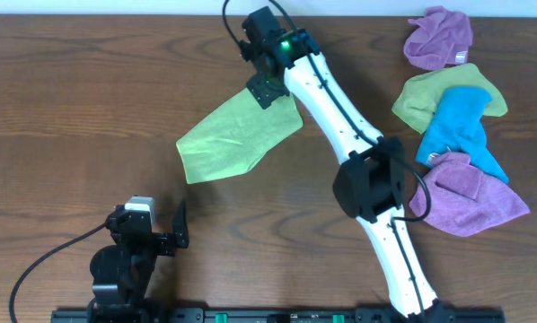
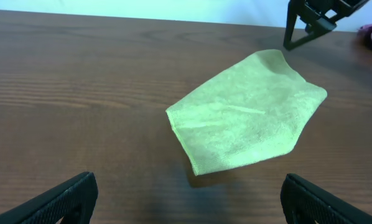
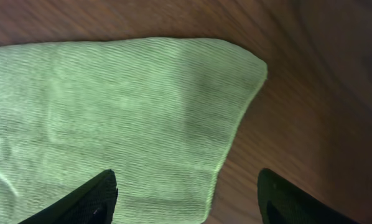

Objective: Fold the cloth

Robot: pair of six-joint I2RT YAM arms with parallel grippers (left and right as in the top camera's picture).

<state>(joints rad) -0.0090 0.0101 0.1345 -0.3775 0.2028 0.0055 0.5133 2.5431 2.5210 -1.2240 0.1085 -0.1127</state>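
I judge the job partly done: the cloth (image 1: pixel 237 139) lies flat on the table (image 1: pixel 71 108) left of centre. It is no longer a square but a lopsided five-sided shape, which suggests one rough fold is already in. A tidier second fold probably remains. On the left wrist view its near edge looks thick and doubled, with faint creases across the bright lime terry surface and one rounded corner. My right gripper (image 1: pixel 265 90) hangs over the cloth's far right corner, fingers spread wide and holding nothing; one finger is over the fabric, the other over bare wood. My left gripper (image 1: pixel 156 229) sits well apart near the table's front edge, also spread and empty.
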